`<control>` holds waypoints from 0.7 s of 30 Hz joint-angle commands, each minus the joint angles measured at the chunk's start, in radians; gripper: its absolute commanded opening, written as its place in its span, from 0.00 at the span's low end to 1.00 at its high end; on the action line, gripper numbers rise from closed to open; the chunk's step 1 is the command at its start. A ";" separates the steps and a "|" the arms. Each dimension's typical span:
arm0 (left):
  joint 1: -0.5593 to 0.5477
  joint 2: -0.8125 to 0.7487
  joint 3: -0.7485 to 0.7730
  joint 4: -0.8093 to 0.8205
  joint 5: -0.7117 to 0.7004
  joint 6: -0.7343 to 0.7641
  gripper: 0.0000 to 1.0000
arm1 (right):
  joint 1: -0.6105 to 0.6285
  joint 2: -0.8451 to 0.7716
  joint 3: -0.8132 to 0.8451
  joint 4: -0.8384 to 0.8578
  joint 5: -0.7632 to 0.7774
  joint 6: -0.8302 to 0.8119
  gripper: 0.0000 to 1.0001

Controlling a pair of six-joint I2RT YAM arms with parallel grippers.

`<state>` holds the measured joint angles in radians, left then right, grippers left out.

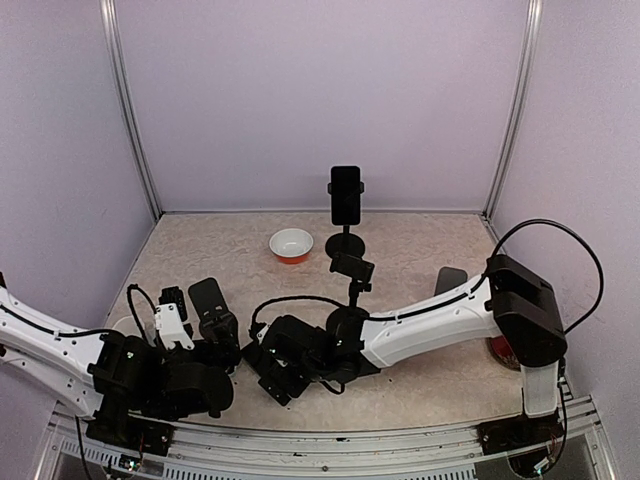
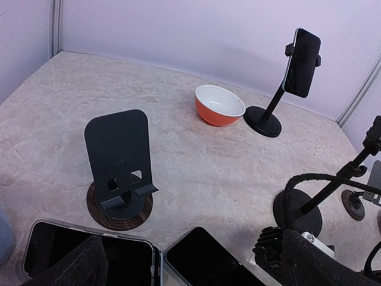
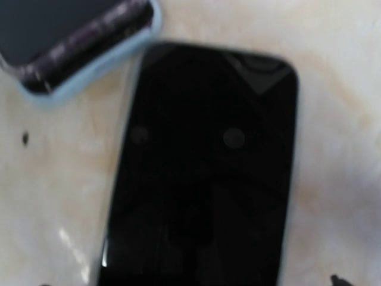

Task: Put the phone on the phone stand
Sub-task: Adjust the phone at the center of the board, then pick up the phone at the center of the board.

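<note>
Two phones lie flat side by side on the table. A bare black phone [image 2: 208, 259] fills the blurred right wrist view [image 3: 202, 167]. A phone in a light case [image 2: 119, 259] lies to its left [image 3: 65, 36]. Just beyond them a flat black phone stand [image 2: 117, 158] on a round wooden base stands empty [image 1: 207, 296]. My left gripper [image 2: 190, 253] hangs open over the two phones, holding nothing. My right gripper [image 1: 275, 368] hovers close above the bare phone. Its fingers do not show.
A tall stand at the back holds another phone [image 1: 346, 195]. In the middle stands an empty clamp stand [image 1: 352, 268]. An orange-and-white bowl [image 1: 291, 244] sits at the back. A grey stand [image 1: 450, 280] is on the right. The right arm [image 1: 430, 320] stretches across the table's front.
</note>
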<state>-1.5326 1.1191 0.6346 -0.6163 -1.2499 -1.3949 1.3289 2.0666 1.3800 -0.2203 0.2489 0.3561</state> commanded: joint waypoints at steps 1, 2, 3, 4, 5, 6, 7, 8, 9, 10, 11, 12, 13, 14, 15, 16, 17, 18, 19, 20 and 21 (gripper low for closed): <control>0.000 0.014 -0.014 0.011 -0.001 -0.002 0.99 | 0.010 0.029 0.037 -0.081 -0.006 0.026 1.00; 0.000 0.016 -0.012 0.009 -0.001 -0.003 0.99 | 0.010 0.043 0.051 -0.095 -0.001 0.027 1.00; 0.000 0.016 -0.011 0.008 -0.001 -0.006 0.99 | 0.010 0.057 0.068 -0.112 -0.001 0.027 1.00; 0.000 0.018 -0.010 0.008 0.000 -0.007 0.99 | 0.010 0.073 0.085 -0.128 -0.005 0.026 1.00; -0.001 0.020 -0.011 0.009 0.002 -0.010 0.99 | 0.010 0.089 0.103 -0.141 -0.012 0.027 1.00; -0.001 0.020 -0.012 0.007 0.004 -0.013 0.99 | 0.010 0.102 0.116 -0.151 -0.021 0.026 1.00; -0.001 0.022 -0.013 0.005 0.005 -0.016 0.99 | 0.010 0.112 0.128 -0.158 -0.029 0.025 1.00; -0.001 0.023 -0.013 0.001 0.007 -0.019 0.99 | 0.009 0.121 0.134 -0.160 -0.035 0.024 1.00; -0.001 0.025 -0.012 -0.005 0.007 -0.026 0.99 | 0.008 0.127 0.141 -0.169 -0.036 0.024 1.00; -0.001 0.026 -0.012 -0.011 0.006 -0.032 0.99 | 0.006 0.133 0.144 -0.171 -0.035 0.026 1.00; -0.001 0.028 -0.010 -0.016 0.004 -0.035 0.99 | 0.003 0.136 0.146 -0.174 -0.035 0.027 1.00; 0.000 0.028 -0.010 -0.021 0.001 -0.039 0.99 | -0.001 0.141 0.146 -0.174 -0.039 0.029 1.00; 0.000 0.030 -0.010 -0.022 0.000 -0.042 0.99 | -0.005 0.145 0.149 -0.175 -0.045 0.031 0.99; 0.000 0.030 -0.010 -0.022 0.000 -0.046 0.99 | -0.010 0.149 0.150 -0.175 -0.048 0.035 0.99; 0.000 0.032 -0.012 -0.021 0.002 -0.050 0.99 | -0.014 0.153 0.150 -0.175 -0.050 0.038 0.98; 0.000 0.034 -0.014 -0.017 0.005 -0.053 0.99 | -0.019 0.158 0.152 -0.176 -0.057 0.038 0.97; 0.000 0.037 -0.016 -0.017 0.007 -0.055 0.99 | -0.022 0.161 0.151 -0.177 -0.063 0.039 0.96; 0.000 0.040 -0.016 -0.017 0.010 -0.056 0.99 | -0.027 0.164 0.151 -0.177 -0.068 0.041 0.93; 0.000 0.043 -0.016 -0.017 0.013 -0.056 0.99 | -0.030 0.165 0.150 -0.177 -0.072 0.041 0.91; 0.000 0.046 -0.016 -0.020 0.016 -0.057 0.99 | -0.033 0.167 0.147 -0.177 -0.072 0.043 0.88; 0.000 0.049 -0.016 -0.027 0.017 -0.062 0.99 | -0.035 0.168 0.148 -0.176 -0.074 0.042 0.86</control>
<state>-1.5326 1.1534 0.6289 -0.6193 -1.2388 -1.4387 1.3121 2.1838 1.5276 -0.3538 0.1978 0.3878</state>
